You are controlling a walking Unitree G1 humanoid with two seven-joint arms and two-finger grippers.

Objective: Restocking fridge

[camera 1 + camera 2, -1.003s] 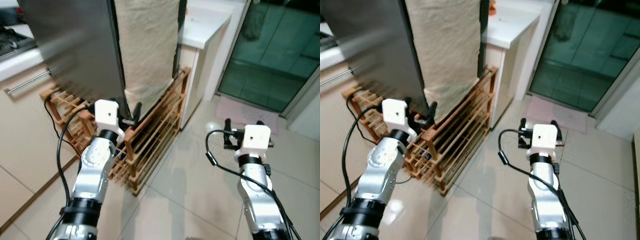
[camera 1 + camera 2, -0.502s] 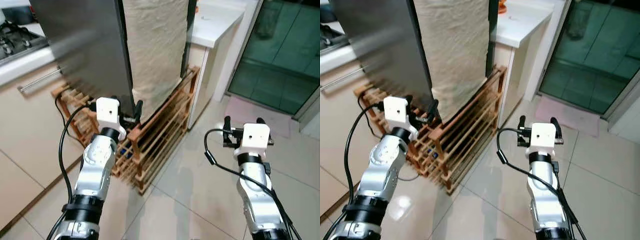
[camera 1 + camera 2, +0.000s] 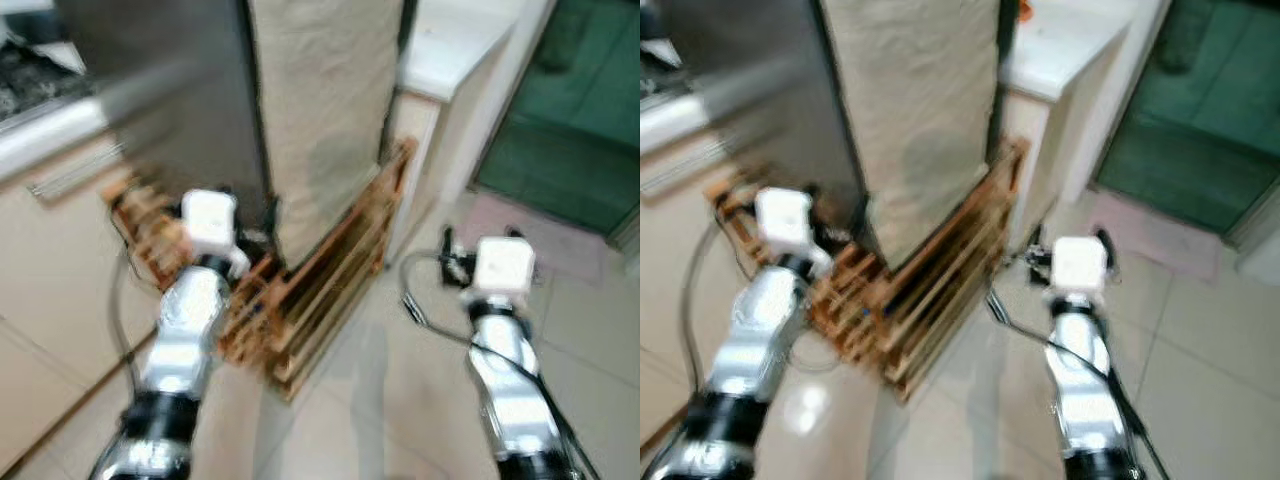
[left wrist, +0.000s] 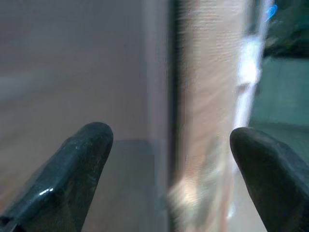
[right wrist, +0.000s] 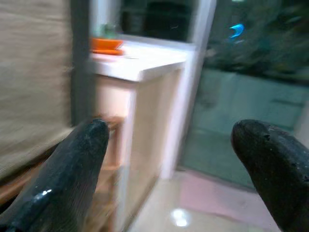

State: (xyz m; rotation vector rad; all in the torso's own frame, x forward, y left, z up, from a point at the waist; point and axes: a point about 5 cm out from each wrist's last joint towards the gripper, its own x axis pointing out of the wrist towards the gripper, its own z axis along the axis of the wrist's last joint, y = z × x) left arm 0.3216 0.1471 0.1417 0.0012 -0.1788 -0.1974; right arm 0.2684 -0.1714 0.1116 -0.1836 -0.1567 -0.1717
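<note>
The fridge [image 3: 170, 110] stands straight ahead, a tall grey steel body with a beige cloth [image 3: 325, 110] hanging down one face. My left gripper [image 4: 171, 140] is raised just in front of its lower edge, open, with nothing between the fingers. My right gripper [image 5: 174, 140] is held up over the tiled floor to the right, open and empty, facing a white counter [image 5: 145, 63]. The picture is blurred.
A low wooden slatted rack [image 3: 320, 270] wraps around the fridge's foot. A white counter [image 3: 450, 45] with an orange thing [image 5: 108, 44] on it stands behind, a green glass door [image 3: 570, 110] and a pink mat [image 3: 530, 225] to the right. Cream cabinets [image 3: 60, 260] line the left.
The whole picture has shifted and blurred, so the camera is moving; the fridge and rack look a little nearer. Both arms keep the same raised pose, fingers still open.
</note>
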